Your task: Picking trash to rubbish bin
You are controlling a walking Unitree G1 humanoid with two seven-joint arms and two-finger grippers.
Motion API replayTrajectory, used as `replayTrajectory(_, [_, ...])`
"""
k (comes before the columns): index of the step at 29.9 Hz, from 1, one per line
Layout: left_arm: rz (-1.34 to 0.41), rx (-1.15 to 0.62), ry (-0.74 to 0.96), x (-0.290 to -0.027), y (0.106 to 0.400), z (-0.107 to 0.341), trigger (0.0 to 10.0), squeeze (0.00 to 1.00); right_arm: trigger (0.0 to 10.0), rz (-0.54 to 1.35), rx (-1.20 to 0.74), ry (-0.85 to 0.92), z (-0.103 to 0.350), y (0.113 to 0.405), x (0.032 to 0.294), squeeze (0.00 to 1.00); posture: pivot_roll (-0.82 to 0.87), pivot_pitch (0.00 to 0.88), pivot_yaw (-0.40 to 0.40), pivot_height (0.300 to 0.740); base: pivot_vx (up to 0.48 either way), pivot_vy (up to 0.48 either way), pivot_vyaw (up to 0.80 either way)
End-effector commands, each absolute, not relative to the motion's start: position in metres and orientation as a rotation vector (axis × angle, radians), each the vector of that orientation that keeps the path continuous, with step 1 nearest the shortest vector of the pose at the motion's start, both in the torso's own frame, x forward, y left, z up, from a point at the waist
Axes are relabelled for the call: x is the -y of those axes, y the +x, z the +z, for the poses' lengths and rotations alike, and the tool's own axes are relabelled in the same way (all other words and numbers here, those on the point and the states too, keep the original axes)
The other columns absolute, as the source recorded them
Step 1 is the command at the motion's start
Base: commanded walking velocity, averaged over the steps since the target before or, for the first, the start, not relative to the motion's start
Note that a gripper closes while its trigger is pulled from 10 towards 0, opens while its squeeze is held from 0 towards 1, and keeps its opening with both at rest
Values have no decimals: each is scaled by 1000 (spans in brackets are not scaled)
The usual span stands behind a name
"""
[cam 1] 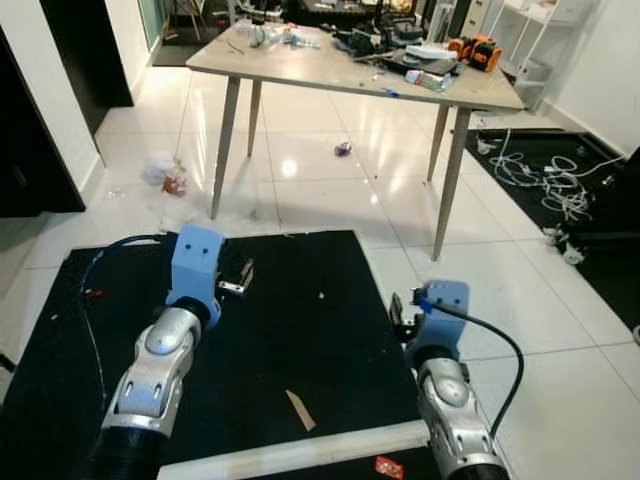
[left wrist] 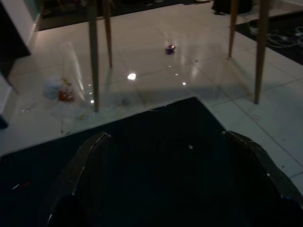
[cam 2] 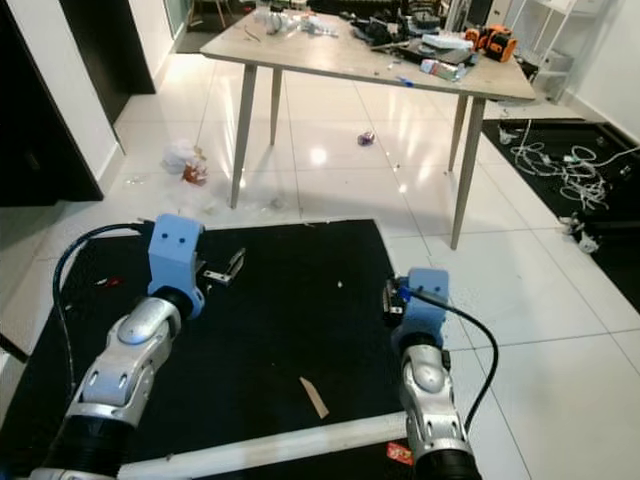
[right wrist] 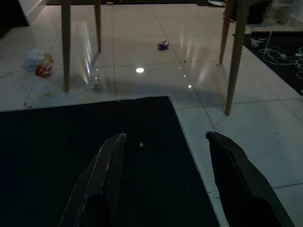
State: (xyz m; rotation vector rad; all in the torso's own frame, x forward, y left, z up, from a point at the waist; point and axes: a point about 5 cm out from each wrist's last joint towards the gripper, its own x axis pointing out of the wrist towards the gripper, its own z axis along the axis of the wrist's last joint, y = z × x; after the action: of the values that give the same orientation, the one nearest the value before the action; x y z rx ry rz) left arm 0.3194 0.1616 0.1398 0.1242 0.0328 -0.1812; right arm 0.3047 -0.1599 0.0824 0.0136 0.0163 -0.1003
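Note:
A crumpled white and red piece of trash (cam 1: 165,175) lies on the white tiles by the table's front left leg. A small purple scrap (cam 1: 343,149) lies under the table. On the black mat (cam 1: 320,340) in front of me lies a thin brown scrap (cam 1: 300,410), and a red wrapper (cam 1: 389,466) sits at the near edge. My left gripper (left wrist: 165,135) is held low over the mat, open and empty. My right gripper (right wrist: 165,135) is over the mat's right edge, also open and empty.
A wooden table (cam 1: 340,65) on slanted legs, cluttered with tools, stands ahead. White cables (cam 1: 545,175) lie tangled on a dark mat to the right. A white bar (cam 1: 300,450) crosses the near edge. A dark doorway (cam 1: 30,130) is on the left.

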Motion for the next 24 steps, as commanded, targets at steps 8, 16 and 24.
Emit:
replayTrajectory(8, [-241, 6, 55, -153, 316, 145, 10000, 0, 10000, -105, -45, 21, 78, 303, 162, 0, 34, 95, -6, 740, 68, 0, 0])
replayTrajectory(16, [-243, 7, 50, -153, 317, 146, 10000, 0, 10000, -99, -43, 25, 78, 303, 161, 0, 33, 97, -5, 740, 298, 0, 0])
replayTrajectory(24, [-248, 8, 54, -153, 317, 146, 10000, 0, 10000, -102, -25, 15, 82, 302, 162, 0, 28, 99, -2, 740, 299, 0, 0])
